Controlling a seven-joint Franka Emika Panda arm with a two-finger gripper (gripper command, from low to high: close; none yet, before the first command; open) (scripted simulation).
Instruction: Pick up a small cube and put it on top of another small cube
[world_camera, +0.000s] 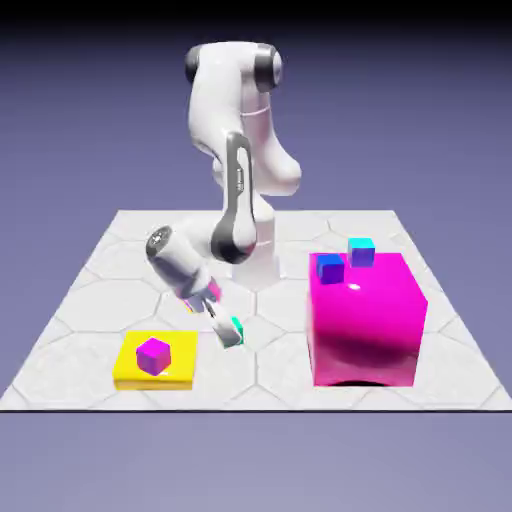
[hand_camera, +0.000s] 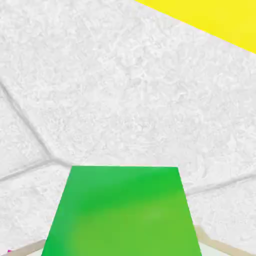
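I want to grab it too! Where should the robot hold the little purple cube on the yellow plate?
Probably from straight above, with the tool's fingers closing on two opposite flat sides of the little purple cube. It sits alone on the flat yellow plate, so nothing blocks its top or sides. The tool already holds the green cube.

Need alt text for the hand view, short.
A small plain green cube fills the lower middle of the frame, large and close, hiding the gripper's tips. Beyond it lies the pale grey hexagon-tiled table, with a corner of a flat yellow slab at the upper right.
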